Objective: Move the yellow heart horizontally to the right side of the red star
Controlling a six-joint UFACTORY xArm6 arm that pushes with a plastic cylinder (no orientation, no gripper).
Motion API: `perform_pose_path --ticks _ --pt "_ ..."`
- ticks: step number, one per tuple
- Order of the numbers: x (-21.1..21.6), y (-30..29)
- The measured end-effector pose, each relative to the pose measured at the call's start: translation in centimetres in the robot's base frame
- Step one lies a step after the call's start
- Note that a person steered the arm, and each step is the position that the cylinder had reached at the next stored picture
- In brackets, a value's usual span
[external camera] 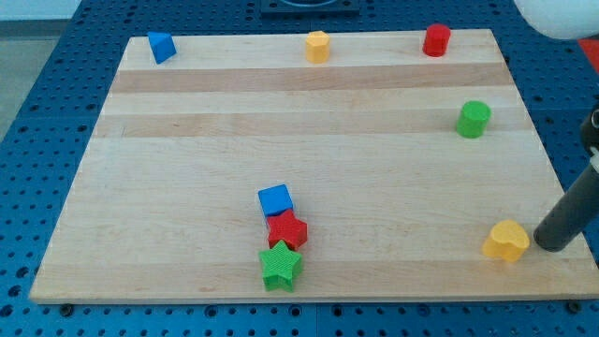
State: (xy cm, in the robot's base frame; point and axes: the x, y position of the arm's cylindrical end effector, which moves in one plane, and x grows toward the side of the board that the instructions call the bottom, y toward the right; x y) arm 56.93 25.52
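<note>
My tip (547, 245) sits just right of the yellow heart (505, 241), near the bench's (187, 187) lower-right corner; possibly touching, hard to tell. This end effector is a bare rod, holding nothing. The red star (287, 229) lies well left. Approach step; next, a leftward push.

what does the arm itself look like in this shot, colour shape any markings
Only the end of the arm shows: a straight, round, dark grey to black rod with a matte finish, entering from the view's right edge. My tip is blunt and flat-ended, just right of the yellow heart. No cables, labels or markings are visible on it.
</note>
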Motion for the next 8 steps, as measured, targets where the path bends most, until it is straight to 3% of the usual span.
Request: perform_pose_path --ticks 8 --pt "2.1 -6.1"
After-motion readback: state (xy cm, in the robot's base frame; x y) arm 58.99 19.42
